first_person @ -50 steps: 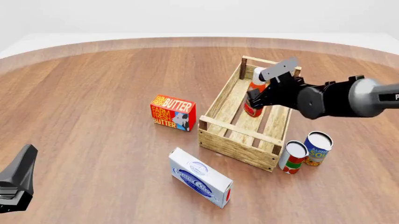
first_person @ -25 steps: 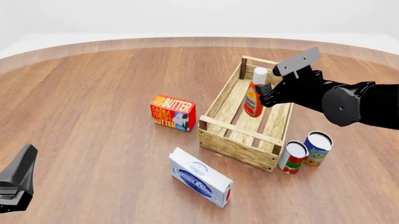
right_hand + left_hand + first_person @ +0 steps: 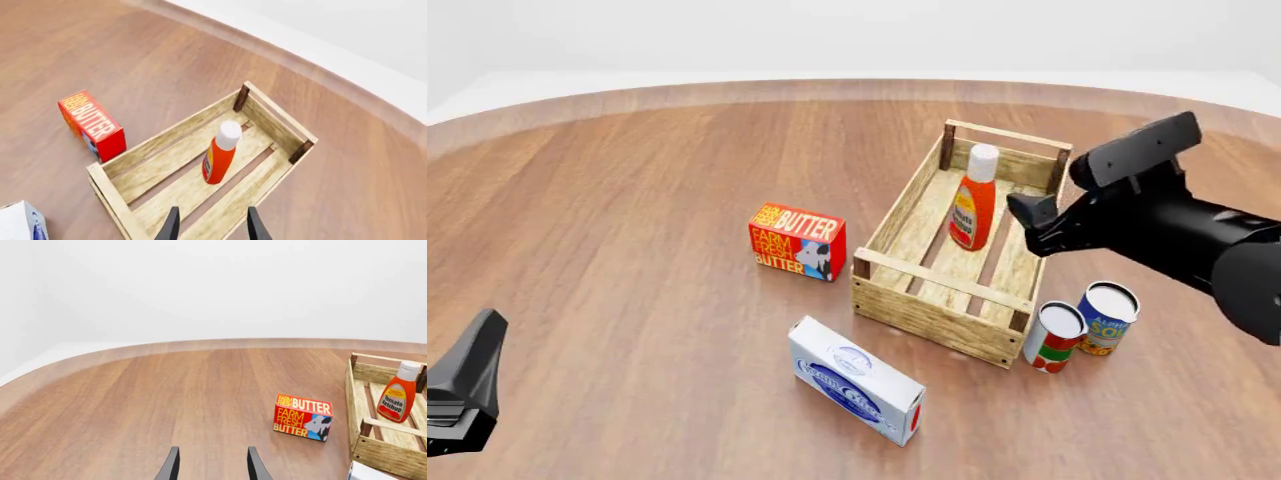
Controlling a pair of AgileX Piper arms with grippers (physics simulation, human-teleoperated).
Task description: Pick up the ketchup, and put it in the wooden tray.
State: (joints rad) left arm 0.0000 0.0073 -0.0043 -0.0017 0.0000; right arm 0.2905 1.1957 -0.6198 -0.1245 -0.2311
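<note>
The ketchup (image 3: 972,198) stands upright inside the wooden tray (image 3: 897,300), toward its far end; nothing holds it. It also shows as a red-orange bottle with a white cap in the right wrist view (image 3: 219,154) and the left wrist view (image 3: 395,394). My right gripper (image 3: 1030,218) is open, raised to the right of the bottle and apart from it; its fingers (image 3: 172,226) frame the tray (image 3: 113,191) from above. My left gripper (image 3: 465,385) rests at the near left, open, its fingers (image 3: 171,466) empty over bare table.
A red butter box (image 3: 797,241) stands left of the tray. A white-and-blue carton (image 3: 857,380) lies in front of it. Two cans (image 3: 1054,337) (image 3: 1108,318) stand by the tray's near right corner. The table's far rim curves behind.
My right gripper let go of the ketchup, which now stands in the tray, and drew back up and to the right. The left arm has not moved.
</note>
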